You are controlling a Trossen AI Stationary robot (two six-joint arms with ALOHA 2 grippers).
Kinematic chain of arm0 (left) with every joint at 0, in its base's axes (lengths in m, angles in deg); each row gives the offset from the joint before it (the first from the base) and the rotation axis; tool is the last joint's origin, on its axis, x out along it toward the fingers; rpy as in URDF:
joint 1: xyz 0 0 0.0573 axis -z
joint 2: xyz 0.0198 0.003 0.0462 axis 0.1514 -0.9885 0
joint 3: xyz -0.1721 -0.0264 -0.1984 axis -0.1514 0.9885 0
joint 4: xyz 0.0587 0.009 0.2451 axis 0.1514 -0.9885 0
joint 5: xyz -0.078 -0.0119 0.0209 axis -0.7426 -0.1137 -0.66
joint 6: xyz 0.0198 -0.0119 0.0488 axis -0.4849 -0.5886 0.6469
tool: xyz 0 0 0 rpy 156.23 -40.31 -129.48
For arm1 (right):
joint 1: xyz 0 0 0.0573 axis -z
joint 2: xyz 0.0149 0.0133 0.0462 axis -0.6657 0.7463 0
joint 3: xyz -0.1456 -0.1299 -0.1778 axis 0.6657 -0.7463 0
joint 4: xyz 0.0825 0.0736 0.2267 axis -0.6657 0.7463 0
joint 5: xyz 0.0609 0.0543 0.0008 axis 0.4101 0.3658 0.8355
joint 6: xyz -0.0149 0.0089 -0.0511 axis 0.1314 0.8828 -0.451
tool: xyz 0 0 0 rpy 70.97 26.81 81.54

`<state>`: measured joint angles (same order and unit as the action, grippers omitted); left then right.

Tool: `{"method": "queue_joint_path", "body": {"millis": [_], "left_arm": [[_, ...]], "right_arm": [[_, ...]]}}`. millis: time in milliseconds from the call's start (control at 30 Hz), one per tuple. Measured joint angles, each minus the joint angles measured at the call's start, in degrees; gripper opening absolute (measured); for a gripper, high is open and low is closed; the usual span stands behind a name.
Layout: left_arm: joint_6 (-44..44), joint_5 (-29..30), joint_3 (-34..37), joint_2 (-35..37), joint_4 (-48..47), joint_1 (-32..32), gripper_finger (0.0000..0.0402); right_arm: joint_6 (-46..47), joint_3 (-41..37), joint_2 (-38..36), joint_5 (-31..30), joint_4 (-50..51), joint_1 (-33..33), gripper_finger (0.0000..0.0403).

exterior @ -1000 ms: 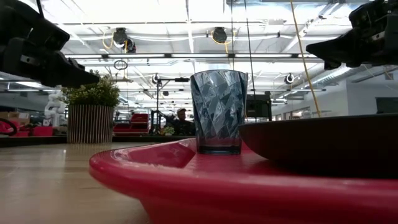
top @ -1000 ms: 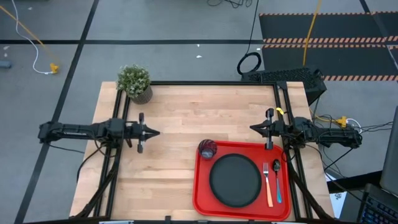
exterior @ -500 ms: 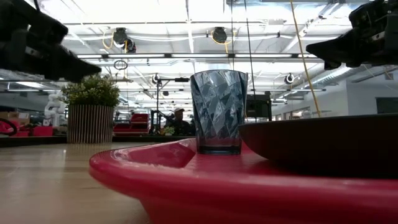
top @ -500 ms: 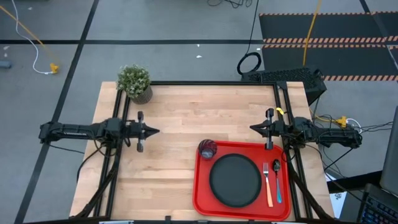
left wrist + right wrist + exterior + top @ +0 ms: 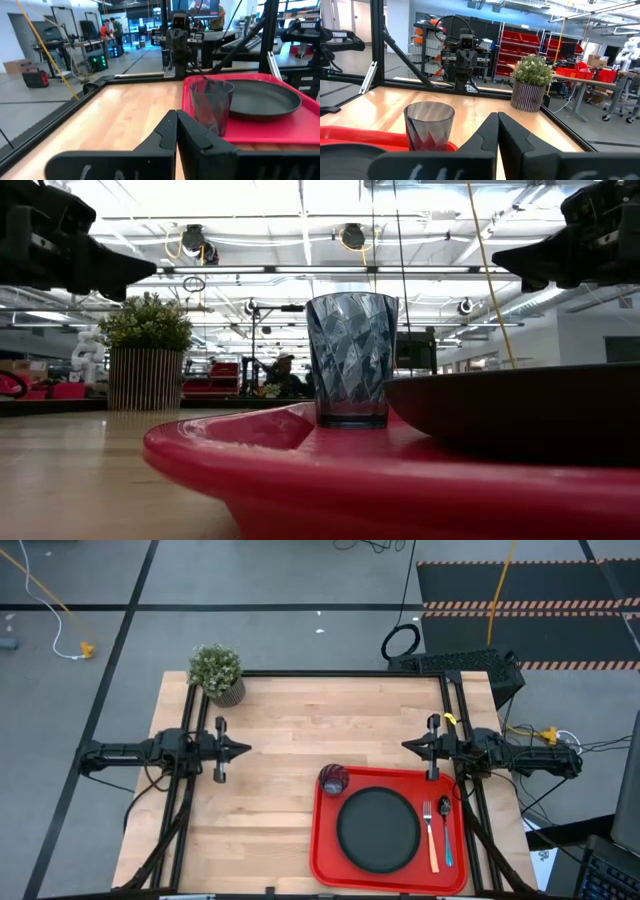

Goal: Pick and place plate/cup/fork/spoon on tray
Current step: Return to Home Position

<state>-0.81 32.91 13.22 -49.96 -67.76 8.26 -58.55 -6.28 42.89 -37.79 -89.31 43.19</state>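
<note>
The plate [image 5: 377,830], cup [image 5: 333,779], fork [image 5: 430,835] and spoon [image 5: 446,830] sit on the tray [image 5: 322,845] at the counter's [image 5: 290,720] 5 o'clock. The left pincer [image 5: 240,750], at 9 o'clock, and right pincer [image 5: 408,746], at 3, hang closed and empty; any retreat should stay high, clear of the cup.

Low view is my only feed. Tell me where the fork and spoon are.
Observer: The fork and the spoon lie side by side on the tray, right of the plate, spoon outermost.
Operator: Give me the cup's spot.
Observer: The cup stands in the tray's far left corner, apart from the plate.
Operator: Report the jaws.
Observer: The wrist views show both sets of jaws shut on nothing, with the left arm at the table's left side and the right arm at its right.
</note>
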Motion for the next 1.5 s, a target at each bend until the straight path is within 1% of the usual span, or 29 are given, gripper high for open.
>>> {"method": "queue_joint_path", "body": {"millis": [233, 1267, 1400, 1500], "left_arm": [[1.92, 0.11, 0.0, -0.35, 0.22, 0.0, 0.0023], [1.76, 0.27, 0.09, -0.35, 1.4, 0.0, 0.0026], [1.77, 0.28, 0.09, -0.35, 1.43, 0.0, 0.0026], [1.77, 0.26, 0.09, -0.35, 1.44, 0.0, 0.0026]], "right_arm": [[0.02, 0.0, 0.01, 0.0, 0.09, 0.0, 0.0], [0.02, 0.0, 0.01, 0.0, 0.1, 0.0, 0.0], [2.99, 0.0, -0.01, 0.0, 1.73, 0.0, 0.0], [2.99, 0.0, 0.01, 0.13, 3.79, 0.0, 0.0]]}}
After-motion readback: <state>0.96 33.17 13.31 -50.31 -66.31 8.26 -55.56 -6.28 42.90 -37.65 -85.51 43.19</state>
